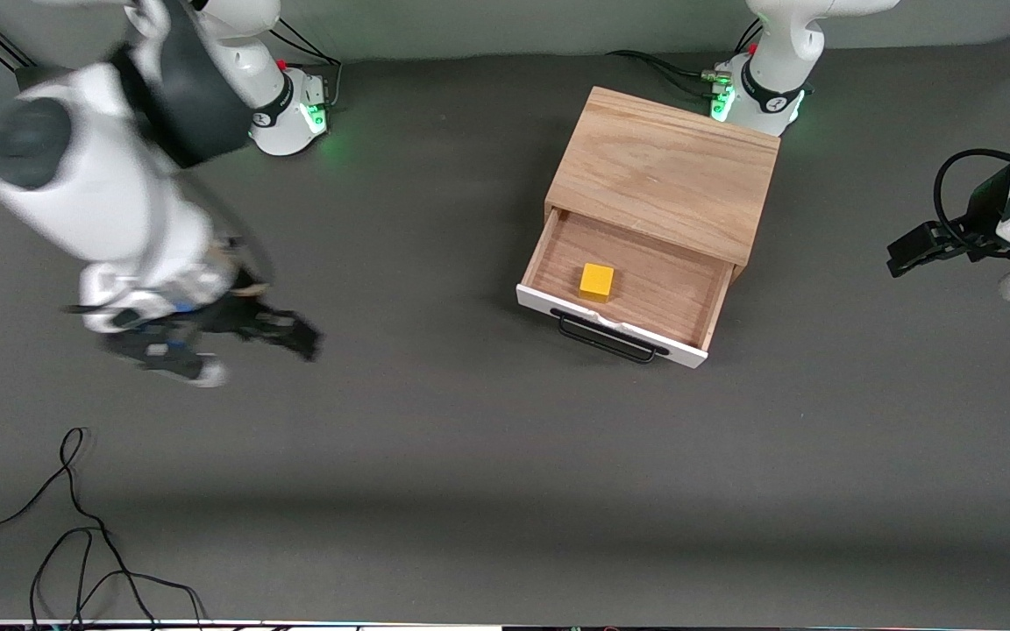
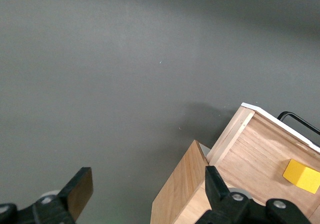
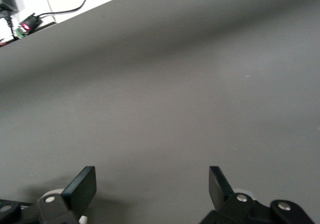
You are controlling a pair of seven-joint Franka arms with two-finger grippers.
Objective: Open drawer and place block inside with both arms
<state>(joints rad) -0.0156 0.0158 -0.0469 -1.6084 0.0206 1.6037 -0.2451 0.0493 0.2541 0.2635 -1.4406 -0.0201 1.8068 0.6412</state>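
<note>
Inside pulled-out drawer (image 1: 645, 289) of wooden cabinet (image 1: 667, 171), block (image 1: 596, 281) rests on wood floor: placement looks done. Left tool (image 1: 913, 250) released, empty, off cabinet's side. Right tool (image 1: 281, 329) released, empty, over bare tabletop (image 1: 470, 473), clear of drawer.
</note>
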